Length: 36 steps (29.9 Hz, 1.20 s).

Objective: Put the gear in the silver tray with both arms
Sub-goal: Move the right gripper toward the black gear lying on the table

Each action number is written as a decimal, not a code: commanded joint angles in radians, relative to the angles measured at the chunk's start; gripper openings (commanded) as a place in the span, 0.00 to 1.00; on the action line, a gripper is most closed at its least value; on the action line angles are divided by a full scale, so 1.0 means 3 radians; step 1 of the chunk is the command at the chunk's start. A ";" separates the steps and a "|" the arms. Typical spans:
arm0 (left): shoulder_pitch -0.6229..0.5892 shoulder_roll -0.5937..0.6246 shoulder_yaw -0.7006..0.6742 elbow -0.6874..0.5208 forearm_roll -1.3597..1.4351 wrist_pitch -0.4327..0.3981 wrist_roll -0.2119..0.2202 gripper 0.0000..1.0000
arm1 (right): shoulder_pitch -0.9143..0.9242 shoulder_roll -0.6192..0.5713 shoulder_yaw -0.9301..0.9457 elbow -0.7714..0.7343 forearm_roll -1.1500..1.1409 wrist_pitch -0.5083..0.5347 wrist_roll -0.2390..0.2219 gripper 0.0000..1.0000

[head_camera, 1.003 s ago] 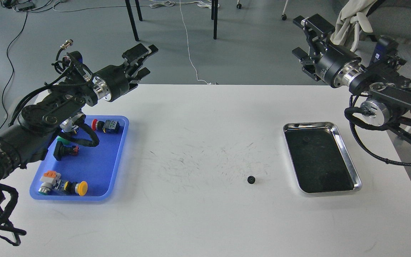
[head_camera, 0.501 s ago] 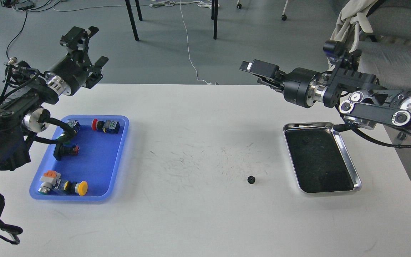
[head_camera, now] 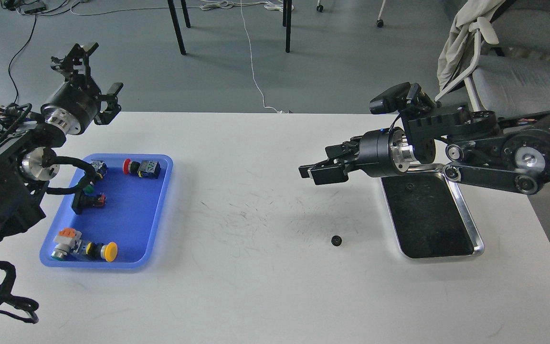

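- Progress: nothing of the placing is done yet. The gear lies alone on the white table, outside the silver tray, near the tray's left rim but apart from it.
- The silver tray's dark bottom looks bare apart from a faint small mark near its far end; I cannot tell what that is.
- The right gripper hangs above the table with its fingers spread and nothing between them. The gear sits nearer the robot than this gripper and a little toward the tray side, well below it and not touched.
- The silver tray lies behind that gripper, under its wrist and forearm.
- The left gripper is raised at the table's far left edge, fingers parted and empty, with the blue tray of push-button parts beneath and nearer the robot. The gear is well away from it, across the table.
- What is left, as I judge it: reach down to the gear, close on it, carry it over the tray rim and let go.
- Against the frame half a second back: the right gripper was higher and further back, beyond the table's far edge; it has come down and forward toward the gear.
- The left gripper has drawn further left. Gear, silver tray and blue tray lie where they were.
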 commanded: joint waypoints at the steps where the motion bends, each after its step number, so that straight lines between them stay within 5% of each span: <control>1: 0.0025 -0.0026 -0.0131 0.0044 -0.0090 0.0000 0.0125 0.98 | 0.0150 0.0101 -0.0188 -0.0005 -0.0164 0.0067 0.0107 0.96; 6: 0.0076 -0.0082 -0.0290 0.0065 -0.0146 0.0000 0.0340 0.98 | 0.0237 0.0178 -0.0296 -0.0005 -0.0695 0.0108 0.0258 0.96; 36: 0.0199 -0.0087 -0.0361 0.0085 -0.0249 0.0110 0.0350 0.98 | 0.0258 0.0761 -0.0899 -0.0036 -0.1381 0.0108 0.0258 0.94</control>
